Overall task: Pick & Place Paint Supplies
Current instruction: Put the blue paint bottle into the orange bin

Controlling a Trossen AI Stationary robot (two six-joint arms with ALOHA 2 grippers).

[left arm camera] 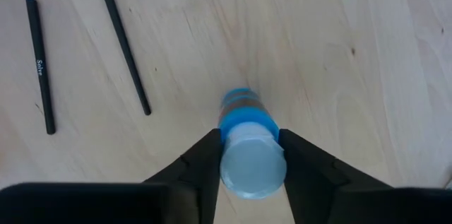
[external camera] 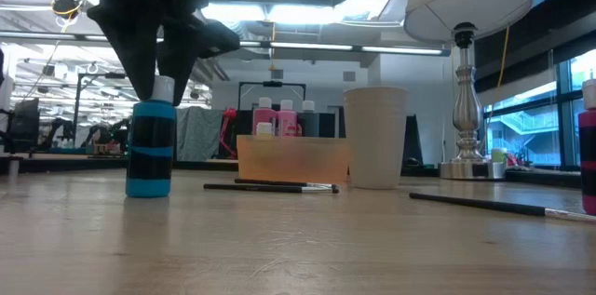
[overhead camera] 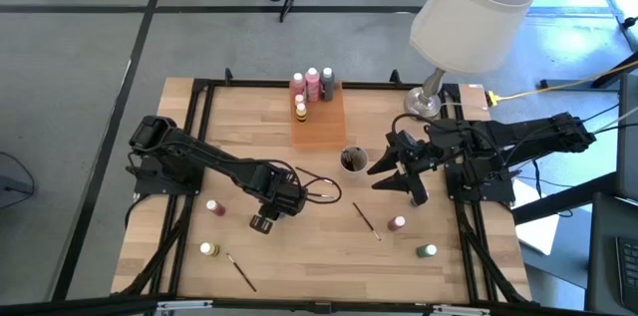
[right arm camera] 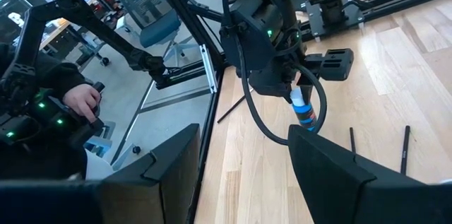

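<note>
Pale wood table (overhead camera: 329, 256) carries my light, stiff, slippery blue bottle (left arm camera: 244, 118), which the left pincer (left arm camera: 247, 157) pinches just under its cap.

My left gripper (overhead camera: 263, 222) stands over the table (overhead camera: 329, 266) left of centre, one finger (left arm camera: 201, 164) either side of an upright bottle (left arm camera: 248, 150), with two brushes (left arm camera: 121, 40) lying beside it. My right gripper (overhead camera: 399, 174) hangs at the right, just beside the cup (overhead camera: 352, 160). The tray (overhead camera: 319, 125) with bottles sits at the far edge, the lamp (overhead camera: 469, 17) to its right.
</note>
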